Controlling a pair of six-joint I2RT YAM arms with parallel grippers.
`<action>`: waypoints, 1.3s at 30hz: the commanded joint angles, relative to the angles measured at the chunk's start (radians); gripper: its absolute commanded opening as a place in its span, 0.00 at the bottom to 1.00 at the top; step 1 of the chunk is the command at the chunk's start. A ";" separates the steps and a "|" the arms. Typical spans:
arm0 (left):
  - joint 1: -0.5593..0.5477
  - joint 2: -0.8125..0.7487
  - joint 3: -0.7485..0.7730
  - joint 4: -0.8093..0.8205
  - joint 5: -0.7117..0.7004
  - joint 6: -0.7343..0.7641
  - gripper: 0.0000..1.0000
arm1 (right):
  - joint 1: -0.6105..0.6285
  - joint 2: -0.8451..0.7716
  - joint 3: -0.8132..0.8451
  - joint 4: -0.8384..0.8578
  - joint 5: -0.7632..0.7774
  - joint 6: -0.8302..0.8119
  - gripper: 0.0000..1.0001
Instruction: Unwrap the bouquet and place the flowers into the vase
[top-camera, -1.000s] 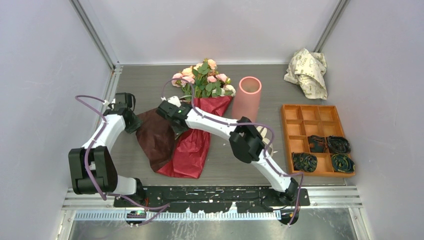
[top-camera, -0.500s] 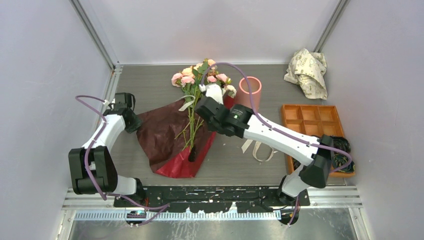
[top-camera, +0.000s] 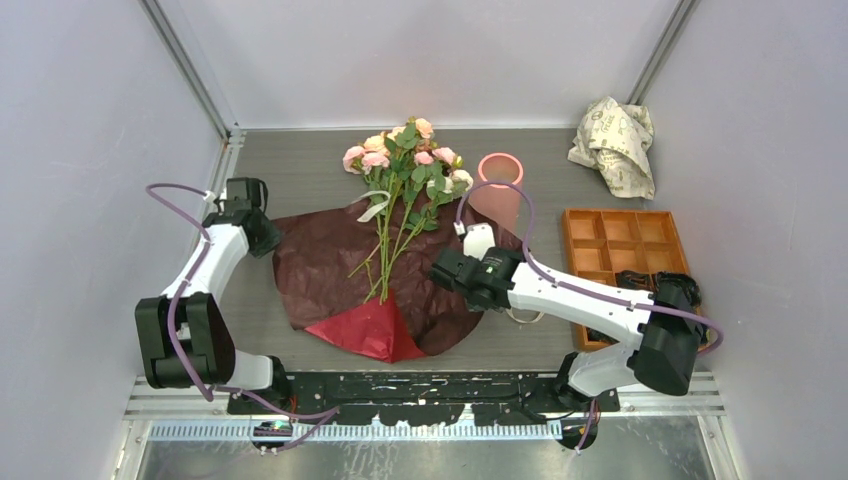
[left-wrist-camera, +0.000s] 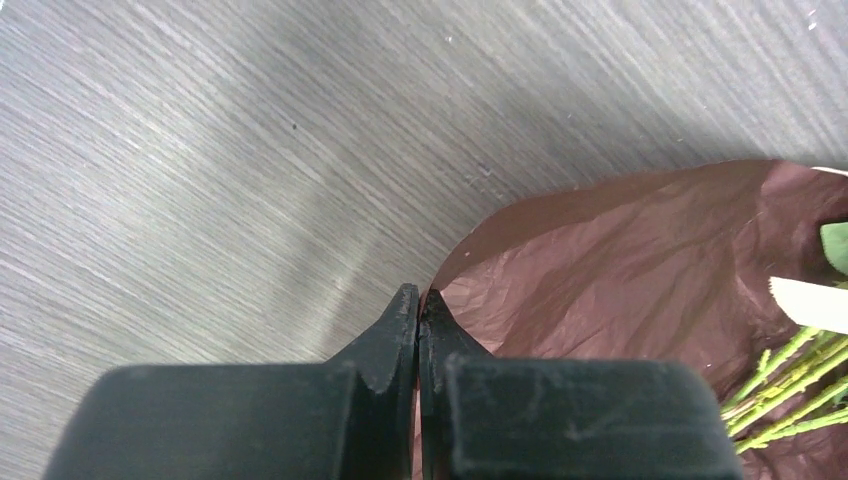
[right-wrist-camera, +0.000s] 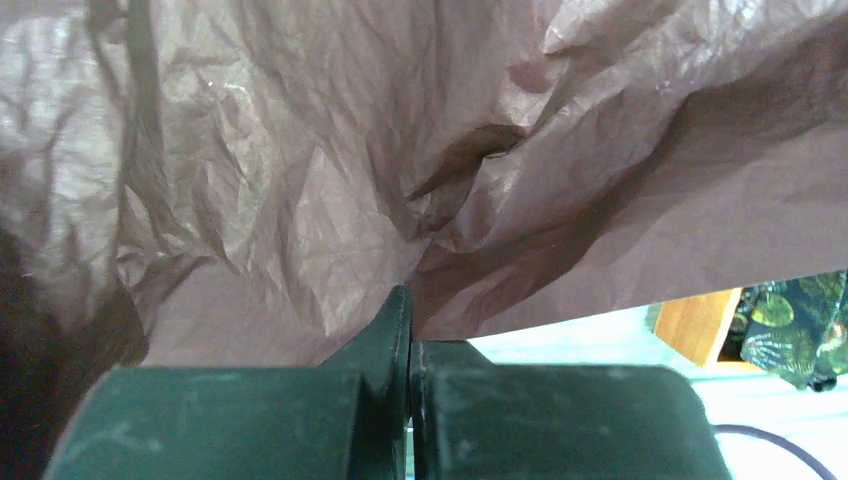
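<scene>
The bouquet's dark red paper (top-camera: 330, 270) lies spread open on the table. The flowers (top-camera: 405, 155) rest across it, pink and peach blooms to the rear, green stems (top-camera: 385, 250) running toward me. A cream ribbon (top-camera: 372, 208) lies by the stems. The salmon-pink vase (top-camera: 498, 190) stands upright just right of the blooms. My left gripper (top-camera: 268, 238) is shut on the paper's left edge (left-wrist-camera: 470, 250), stems (left-wrist-camera: 790, 390) at the far right of its view. My right gripper (top-camera: 440, 272) is shut on the paper's right side, and the crinkled sheet (right-wrist-camera: 300, 180) fills its view.
Crumpled cream printed paper (top-camera: 612, 140) sits at the back right. An orange compartment tray (top-camera: 620, 240) stands on the right with dark green rolled items (right-wrist-camera: 790, 330) in its near cells, partly behind my right arm's elbow. Grey walls close in three sides.
My right arm swung right and toward me with the paper's right side, spreading the wrap flat. The flowers now lie uncovered on it. The left arm held its place.
</scene>
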 joint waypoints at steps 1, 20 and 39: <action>0.008 0.008 0.077 0.021 -0.015 0.008 0.00 | 0.001 -0.044 -0.030 -0.085 0.054 0.132 0.01; 0.017 -0.110 0.137 -0.105 0.083 0.029 0.25 | 0.059 -0.073 0.127 -0.235 0.088 0.152 0.61; 0.016 -0.486 0.343 -0.276 0.164 0.040 0.38 | 0.109 0.187 0.521 0.165 -0.198 -0.227 0.74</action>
